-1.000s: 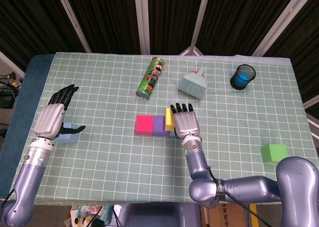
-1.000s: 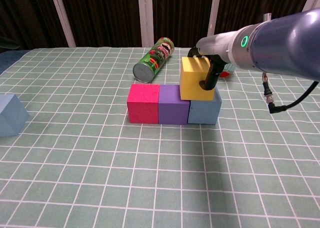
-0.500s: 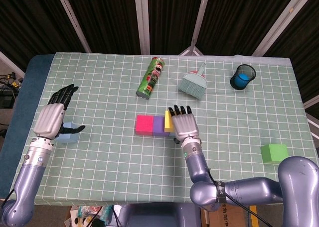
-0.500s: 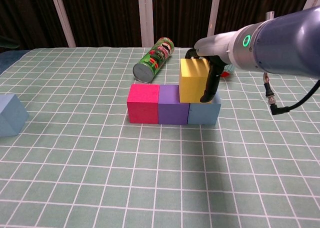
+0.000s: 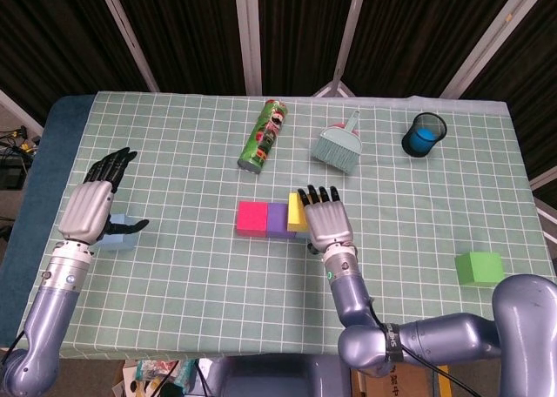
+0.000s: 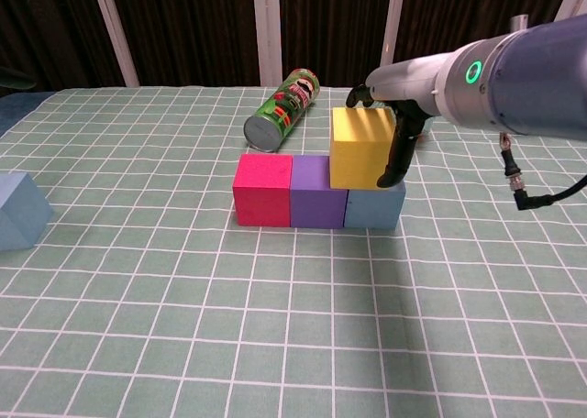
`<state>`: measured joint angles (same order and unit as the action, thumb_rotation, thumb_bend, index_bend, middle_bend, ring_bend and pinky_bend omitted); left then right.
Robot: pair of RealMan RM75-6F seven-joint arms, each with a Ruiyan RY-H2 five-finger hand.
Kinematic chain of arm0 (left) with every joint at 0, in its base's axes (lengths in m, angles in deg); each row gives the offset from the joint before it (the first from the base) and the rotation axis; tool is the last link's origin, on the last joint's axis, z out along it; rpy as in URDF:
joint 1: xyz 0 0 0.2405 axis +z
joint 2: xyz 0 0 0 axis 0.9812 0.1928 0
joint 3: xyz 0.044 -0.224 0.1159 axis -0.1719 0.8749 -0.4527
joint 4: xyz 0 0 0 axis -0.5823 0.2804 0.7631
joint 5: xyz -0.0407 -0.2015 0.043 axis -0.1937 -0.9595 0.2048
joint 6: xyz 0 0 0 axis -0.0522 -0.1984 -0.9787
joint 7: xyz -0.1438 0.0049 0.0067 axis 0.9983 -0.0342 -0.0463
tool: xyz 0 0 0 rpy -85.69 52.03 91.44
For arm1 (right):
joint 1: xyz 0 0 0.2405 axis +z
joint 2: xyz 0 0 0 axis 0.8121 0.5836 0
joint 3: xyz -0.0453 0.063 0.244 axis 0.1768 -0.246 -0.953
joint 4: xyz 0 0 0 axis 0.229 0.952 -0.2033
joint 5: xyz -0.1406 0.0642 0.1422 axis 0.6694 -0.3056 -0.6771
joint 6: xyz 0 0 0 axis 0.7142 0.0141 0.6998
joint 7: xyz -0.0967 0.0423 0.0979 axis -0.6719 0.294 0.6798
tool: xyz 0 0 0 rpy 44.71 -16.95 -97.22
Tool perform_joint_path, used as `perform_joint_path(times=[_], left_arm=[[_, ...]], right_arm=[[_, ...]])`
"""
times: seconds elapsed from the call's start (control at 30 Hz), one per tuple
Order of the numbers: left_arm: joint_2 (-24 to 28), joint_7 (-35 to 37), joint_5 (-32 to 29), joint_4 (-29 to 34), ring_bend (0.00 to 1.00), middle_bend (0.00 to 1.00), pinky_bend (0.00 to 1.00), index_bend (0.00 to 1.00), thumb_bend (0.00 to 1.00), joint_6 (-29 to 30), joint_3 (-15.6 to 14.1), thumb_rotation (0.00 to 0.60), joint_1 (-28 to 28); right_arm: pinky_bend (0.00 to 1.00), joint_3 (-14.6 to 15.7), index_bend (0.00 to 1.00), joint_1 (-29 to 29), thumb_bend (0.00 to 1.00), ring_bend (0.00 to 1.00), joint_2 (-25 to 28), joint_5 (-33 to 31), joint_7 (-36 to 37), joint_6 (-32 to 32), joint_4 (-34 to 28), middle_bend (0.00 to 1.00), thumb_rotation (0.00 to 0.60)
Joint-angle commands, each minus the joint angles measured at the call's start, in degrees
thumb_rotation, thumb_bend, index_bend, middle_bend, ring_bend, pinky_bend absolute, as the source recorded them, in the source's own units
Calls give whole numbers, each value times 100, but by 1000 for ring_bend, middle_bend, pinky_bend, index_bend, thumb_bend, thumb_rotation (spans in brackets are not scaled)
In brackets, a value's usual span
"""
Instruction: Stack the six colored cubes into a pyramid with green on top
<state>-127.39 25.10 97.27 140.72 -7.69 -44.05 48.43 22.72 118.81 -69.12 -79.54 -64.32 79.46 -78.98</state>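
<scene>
Left robot hand point(image 5: 90, 207) hovers at the counter's point(image 5: 174, 284) left edge, fingers spread and holding nothing, directly above one light blue cube point(image 5: 119, 232) that lies on the checked cloth. That cube also shows at the left border of the chest view.

Six cubes can be counted in all. Three stand in a touching row near the middle: a pink cube point(image 6: 262, 190), a purple cube point(image 6: 318, 191) and a blue cube point(image 6: 376, 205). One yellow cube point(image 6: 359, 146) rests on top of the row, over the seam between the purple and blue ones.

Right robot hand point(image 5: 325, 215) is at the yellow cube's right side, its thumb point(image 6: 398, 152) hanging down along that face and other fingertips reaching over the top back edge; whether it presses the cube or merely lies beside it cannot be told.

Behind the row lie one green can point(image 5: 264, 135) on its side, one teal hand brush point(image 5: 340, 144) and one black cup point(image 5: 424, 134). One green cube point(image 5: 479, 267) sits alone, well apart near the right edge.
</scene>
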Motion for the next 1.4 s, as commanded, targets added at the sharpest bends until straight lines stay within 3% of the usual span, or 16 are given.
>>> perform_joint_path(times=[0.03,0.37,0.53,0.83,1.07,1.4], left_arm=[[-3,-15,19,11,15,0,67,0,91,18,-2,600,1],[-30,-77,69,18,15,0,67,0,91,76,-22,600,11],[-59,-119,75,-21,15,0,67,0,91,66,-51,600,6],[-196,-278,147,-201,15,0,67,0,91,121,-144,600,7],[-363,-213,234,-555,15,0,67,0,90,48,-205,600,-9],[-406,152,590,-821,15,0,67,0,91,55,-269,600,86]], right_arm=[[0,61,0,-62,247,0,66,192,76,71,-45,0,600],[0,198,0,-291,247,0,336,728,292,283,-372,0,600],[0,405,0,-617,246,0,656,1010,502,507,-663,0,600],[0,1303,0,-1690,247,0,1601,2376,1242,1084,-1009,0,600],[0,2008,0,-2690,246,0,2231,3461,2159,1448,-927,0,600],[0,2508,0,-3655,247,0,2742,4514,3242,1507,-673,0,600]])
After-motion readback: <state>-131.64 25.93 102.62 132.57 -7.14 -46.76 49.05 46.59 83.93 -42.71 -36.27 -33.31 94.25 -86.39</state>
